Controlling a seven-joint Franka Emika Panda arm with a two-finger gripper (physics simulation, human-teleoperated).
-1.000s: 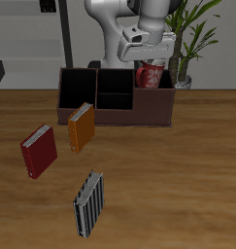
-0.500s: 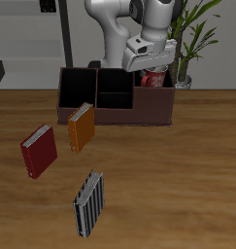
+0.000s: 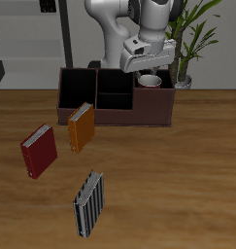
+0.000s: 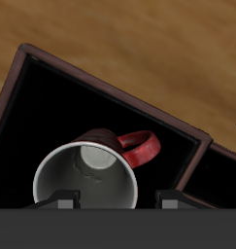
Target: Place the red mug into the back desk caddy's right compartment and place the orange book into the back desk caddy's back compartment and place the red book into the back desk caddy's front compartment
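Wrist view: fingertips (image 4: pixel 64 201) sit apart, one on each side of the frame edge, nothing between them; gripper (image 4: pixel 118 201) looks let go and clear of the mug (image 4: pixel 85 173). Mug stands upright inside the right compartment (image 4: pixel 51 97), white interior facing up, handle (image 4: pixel 139 146) pointing toward the divider wall.

Exterior view: gripper (image 3: pixel 149 66) hangs just above the caddy (image 3: pixel 115 115) end section, with only the mug rim (image 3: pixel 149 81) showing over the wall. No contact that I can make out.

Step call: mug placement looks done, so one of three is finished. The arm is at the release/retreat point.

Next: lift straight up to clear the wall, then travel forward to the orange book (image 3: pixel 81 127), standing upright on the table in front of the caddy. Red book (image 3: pixel 38 151) lies just beside it, nearer the front edge. Striped book (image 3: pixel 88 203) is nearer still to that edge and is not part of the job.

Both books are thin and upright, so they need a grasp from above across their thin width; the pick could be fiddly.
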